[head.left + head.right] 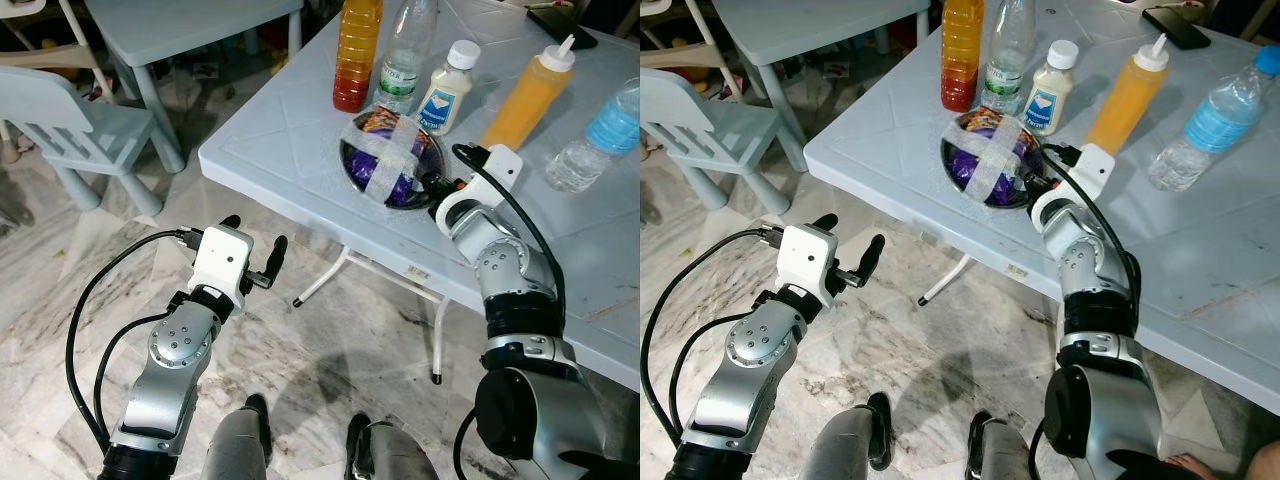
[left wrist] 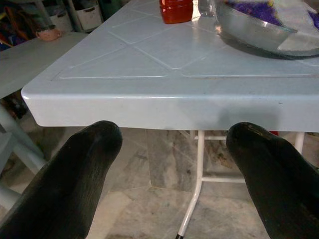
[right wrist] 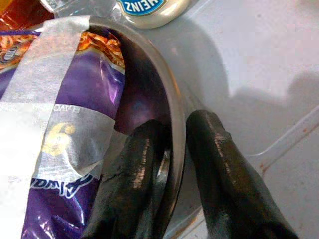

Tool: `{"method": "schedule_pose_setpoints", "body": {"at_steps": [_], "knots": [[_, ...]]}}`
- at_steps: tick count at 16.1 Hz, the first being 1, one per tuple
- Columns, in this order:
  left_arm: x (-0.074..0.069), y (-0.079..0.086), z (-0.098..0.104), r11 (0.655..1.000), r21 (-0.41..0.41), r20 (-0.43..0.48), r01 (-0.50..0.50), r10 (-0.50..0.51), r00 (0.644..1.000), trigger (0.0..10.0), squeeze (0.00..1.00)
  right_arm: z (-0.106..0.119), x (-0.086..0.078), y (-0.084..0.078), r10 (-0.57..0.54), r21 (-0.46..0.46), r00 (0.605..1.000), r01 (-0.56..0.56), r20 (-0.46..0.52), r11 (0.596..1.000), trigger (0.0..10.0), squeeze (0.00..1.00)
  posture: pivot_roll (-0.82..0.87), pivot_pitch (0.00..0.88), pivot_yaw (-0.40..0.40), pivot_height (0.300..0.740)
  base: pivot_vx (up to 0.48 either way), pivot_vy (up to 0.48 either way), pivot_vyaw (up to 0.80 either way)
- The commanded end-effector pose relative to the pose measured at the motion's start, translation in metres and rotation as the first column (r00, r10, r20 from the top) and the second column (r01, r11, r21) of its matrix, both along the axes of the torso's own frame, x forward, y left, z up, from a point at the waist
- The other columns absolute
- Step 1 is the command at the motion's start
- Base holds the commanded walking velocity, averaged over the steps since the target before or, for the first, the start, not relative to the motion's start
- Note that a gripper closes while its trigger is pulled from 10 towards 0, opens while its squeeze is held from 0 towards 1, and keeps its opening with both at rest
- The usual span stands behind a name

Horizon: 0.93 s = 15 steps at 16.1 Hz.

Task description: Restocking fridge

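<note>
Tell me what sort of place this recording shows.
Probably a home dining or play area: a pale plastic table holding drinks and condiments, a small child-size chair beside it, marble-look floor. The right gripper pinches a taped bowl.

Worktop [image 1: 290, 120]: pale grey-blue plastic with moulded diagonal panel lines; legs white.
Bowl [image 1: 392, 160]: silver metal, holding a purple packet with orange and yellow print, crossed by two strips of translucent white tape.
Tall bottle [image 1: 357, 52], far left: orange liquid shading to red at the base.
Clear bottle [image 1: 403, 55]: green-and-white label.
Small jar [image 1: 447, 90]: cream contents, white cap, blue-and-white label.
Squeeze bottle [image 1: 530, 95]: orange-yellow with white nozzle.
Water bottle [image 1: 600, 135], far right: clear with light blue label.
Right end effector [image 3: 169, 194] and left end effector [image 1: 254, 250]: black fingers, white wrist housings, silver arms.
Floor [image 1: 330, 340]: grey-and-cream marble pattern.
Chair [image 1: 70, 130]: pale blue.
</note>
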<state>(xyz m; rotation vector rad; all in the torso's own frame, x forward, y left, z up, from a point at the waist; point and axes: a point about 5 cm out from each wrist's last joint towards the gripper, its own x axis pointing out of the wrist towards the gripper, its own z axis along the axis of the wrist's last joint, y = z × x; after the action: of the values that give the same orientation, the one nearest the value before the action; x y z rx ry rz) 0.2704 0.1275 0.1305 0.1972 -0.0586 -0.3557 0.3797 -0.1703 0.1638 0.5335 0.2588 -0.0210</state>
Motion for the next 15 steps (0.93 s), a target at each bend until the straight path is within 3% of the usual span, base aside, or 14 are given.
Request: {"method": "schedule_pose_setpoints", "body": {"at_steps": [1, 2, 6, 7, 8, 9, 15], "knots": [[-0.001, 0.000, -0.001, 1.000, 0.002, 0.002, -0.007, 0.007, 1.000, 10.0, 0.00, -0.022, -0.007, 0.002, 0.023, -0.014, 0.996, -0.024, -0.085, 1.000, 10.0, 0.90, 0.14, 0.205, -0.027, 0.740, 0.000, 0.000, 0.00], [-0.002, 0.001, -0.001, 1.000, 0.003, 0.002, -0.008, 0.008, 1.000, 10.0, 0.00, -0.021, -0.007, 0.002, 0.027, -0.026, 0.997, -0.029, -0.079, 0.999, 10.0, 0.00, 0.14, 0.205, -0.027, 0.740, 0.000, 0.000, 0.00], [0.000, 0.001, 0.000, 1.000, 0.004, 0.004, -0.005, 0.005, 1.000, 10.0, 0.00, -0.018, -0.001, 0.005, 0.048, -0.087, 0.998, -0.052, -0.048, 0.995, 10.0, 0.00, 0.14, 0.205, -0.023, 0.740, 0.000, 0.000, 0.00], [0.000, 0.000, 0.000, 1.000, 0.004, 0.005, -0.003, 0.003, 1.000, 10.0, 0.00, -0.019, 0.001, 0.008, 0.057, -0.084, 0.997, -0.061, -0.049, 0.995, 8.0, 0.00, 0.14, 0.205, -0.023, 0.740, 0.000, 0.000, 0.00], [0.000, 0.000, 0.000, 1.000, 0.004, 0.005, -0.003, 0.003, 1.000, 10.0, 0.00, -0.020, 0.002, 0.010, 0.062, -0.085, 0.997, -0.066, -0.049, 0.994, 1.3, 0.00, 0.14, 0.205, -0.024, 0.740, 0.000, 0.000, 0.00], [0.000, 0.000, 0.000, 1.000, 0.005, 0.005, -0.005, 0.005, 1.000, 10.0, 0.00, -0.020, 0.002, 0.011, 0.068, -0.086, 0.997, -0.072, -0.047, 0.994, 0.0, 0.00, 0.15, 0.206, -0.025, 0.740, 0.000, 0.000, 0.00], [-0.001, 0.000, 0.000, 1.000, 0.004, 0.005, -0.009, 0.009, 1.000, 10.0, 0.00, -0.022, 0.005, 0.010, 0.079, -0.090, 0.996, -0.082, -0.040, 0.993, 0.0, 0.00, 0.14, 0.208, -0.028, 0.740, 0.000, 0.000, 0.00]]}}
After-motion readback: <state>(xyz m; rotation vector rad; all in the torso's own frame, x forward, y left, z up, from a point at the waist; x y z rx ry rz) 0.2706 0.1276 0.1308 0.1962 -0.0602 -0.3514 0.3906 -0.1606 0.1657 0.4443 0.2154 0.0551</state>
